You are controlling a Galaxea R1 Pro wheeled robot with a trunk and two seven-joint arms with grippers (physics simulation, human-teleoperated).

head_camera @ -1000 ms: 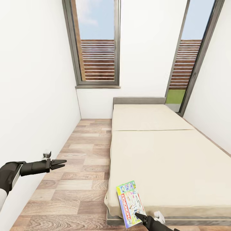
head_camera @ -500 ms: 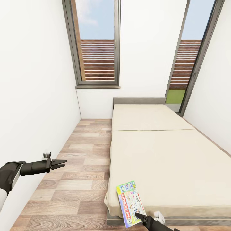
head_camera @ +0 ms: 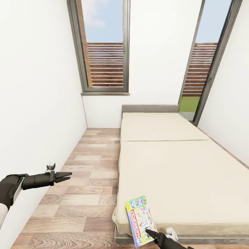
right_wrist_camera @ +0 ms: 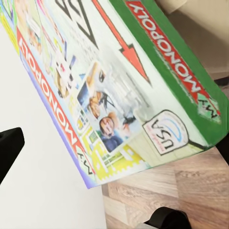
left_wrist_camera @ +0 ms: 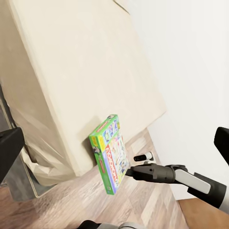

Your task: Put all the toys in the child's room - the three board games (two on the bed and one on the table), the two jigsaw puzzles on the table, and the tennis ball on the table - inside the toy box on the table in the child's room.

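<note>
One of the board games, a Monopoly box (head_camera: 140,221) with a green edge, lies tilted over the near left corner of the cream bed (head_camera: 180,166) and hangs past the mattress edge. My right gripper (head_camera: 149,232) is at the box's lower end. In the right wrist view the box (right_wrist_camera: 105,86) sits between fingers that stand wide apart. The left wrist view shows the box (left_wrist_camera: 109,152) leaning against the mattress side (left_wrist_camera: 71,71), with the right gripper (left_wrist_camera: 130,171) touching its lower part. My left gripper (head_camera: 66,176) hovers open and holds nothing, over the floor to the left. The toy box and table are out of view.
A strip of wood-plank floor (head_camera: 86,180) runs between the white left wall (head_camera: 34,103) and the bed. Two tall windows (head_camera: 105,62) fill the far wall behind the grey headboard (head_camera: 150,108). A small camera sits on my left arm.
The Monopoly box has slipped slightly further down off the bed corner. Both grippers stay where they were.
</note>
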